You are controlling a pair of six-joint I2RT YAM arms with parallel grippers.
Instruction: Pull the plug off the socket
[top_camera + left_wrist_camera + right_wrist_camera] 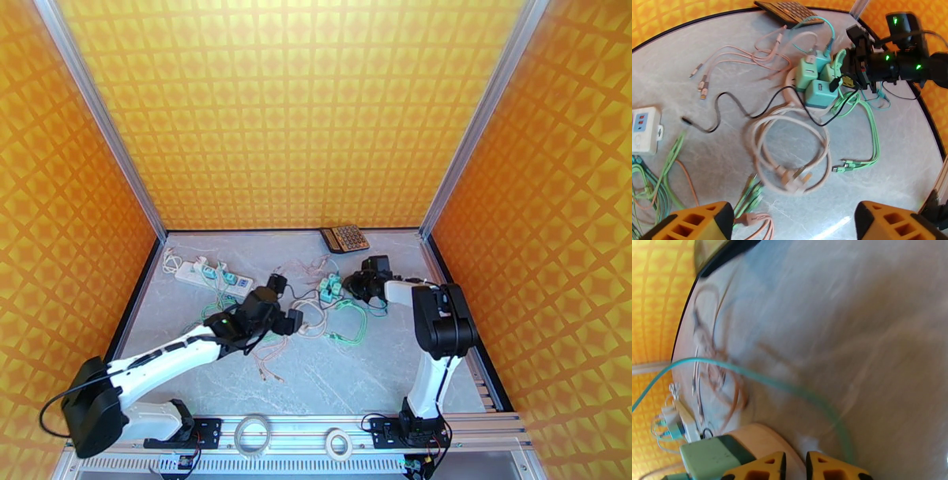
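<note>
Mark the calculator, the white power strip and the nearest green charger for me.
calculator (345, 237), top external view, keypad centre.
white power strip (189, 274), top external view, bare left body.
nearest green charger (817, 94), left wrist view, top face.

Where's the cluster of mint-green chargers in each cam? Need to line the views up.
Top external: mint-green chargers right of table centre, in front of the calculator.
Left wrist: upper middle, among the cables.
Right wrist: bottom left, close up and partly cut off.
Shared landmark: white power strip, at the table's left rear, at the left edge, small at lower left.
</note>
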